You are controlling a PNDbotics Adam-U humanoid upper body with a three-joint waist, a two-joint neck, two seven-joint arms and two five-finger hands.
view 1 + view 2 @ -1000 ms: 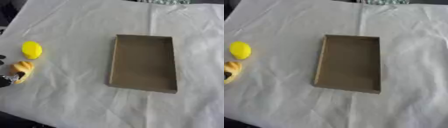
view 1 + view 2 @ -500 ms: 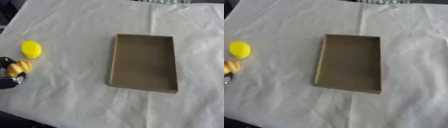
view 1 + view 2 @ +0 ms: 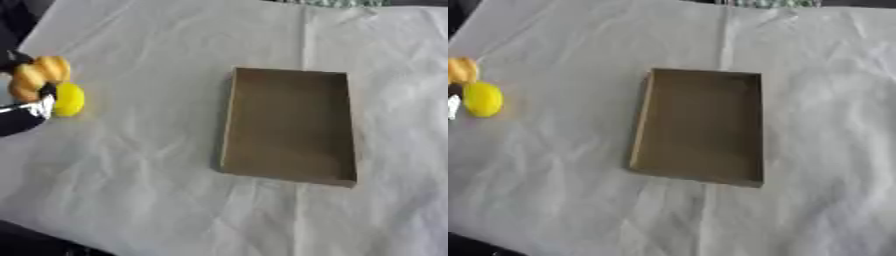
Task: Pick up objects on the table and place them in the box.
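Left hand point(image 3: 22, 112) is seemingly gripping the orange object point(image 3: 37, 77) beside the yellow ball point(image 3: 69, 99); it risks slipping before reaching the box point(image 3: 289, 125)

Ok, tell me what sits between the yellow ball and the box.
Nothing: between the yellow ball and the box there is only bare white cloth, wrinkled. The left eye view shows this best; the left hand holding the orange item stays beyond the ball.
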